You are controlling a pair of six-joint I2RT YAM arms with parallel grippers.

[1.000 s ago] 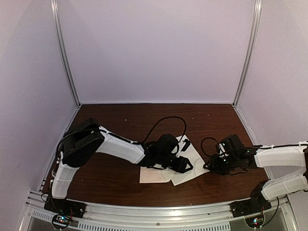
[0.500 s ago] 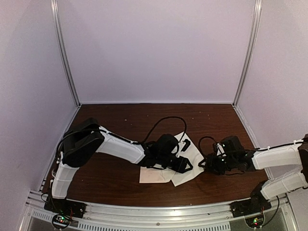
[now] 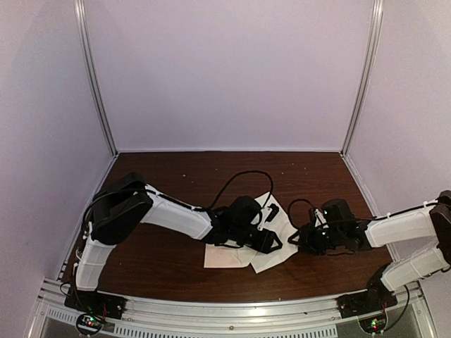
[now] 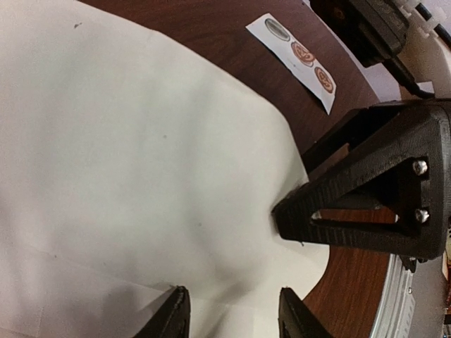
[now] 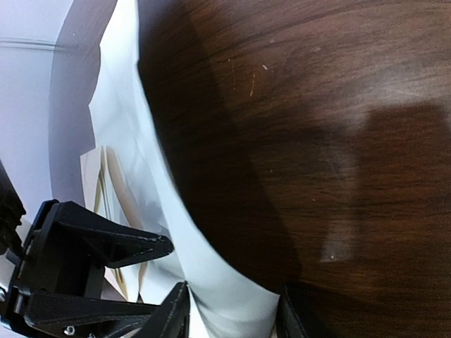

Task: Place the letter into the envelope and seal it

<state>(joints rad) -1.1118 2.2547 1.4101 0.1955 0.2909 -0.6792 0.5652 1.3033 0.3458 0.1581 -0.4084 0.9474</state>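
The letter (image 3: 283, 227), a creased off-white sheet, lies at the table's middle and partly covers the tan envelope (image 3: 225, 257) at its near left. My left gripper (image 3: 271, 238) hovers low over the letter (image 4: 141, 155), its jaws open and nothing pinched between its fingertips (image 4: 173, 317). From the right, my right gripper (image 3: 297, 241) has reached the sheet's right edge. Its open jaws straddle a raised corner of the letter (image 5: 123, 127), and one black finger (image 4: 366, 204) touches the paper's rim. Slivers of the envelope (image 5: 106, 179) show beyond the sheet.
A white strip with round stickers (image 4: 299, 56) lies on the brown table (image 3: 176, 176) just past the letter, near the right arm. Pale booth walls close the table on three sides. A black cable (image 3: 243, 179) loops behind the left wrist.
My right gripper has slid left, up to the letter's right edge. The left arm and the papers have hardly moved.
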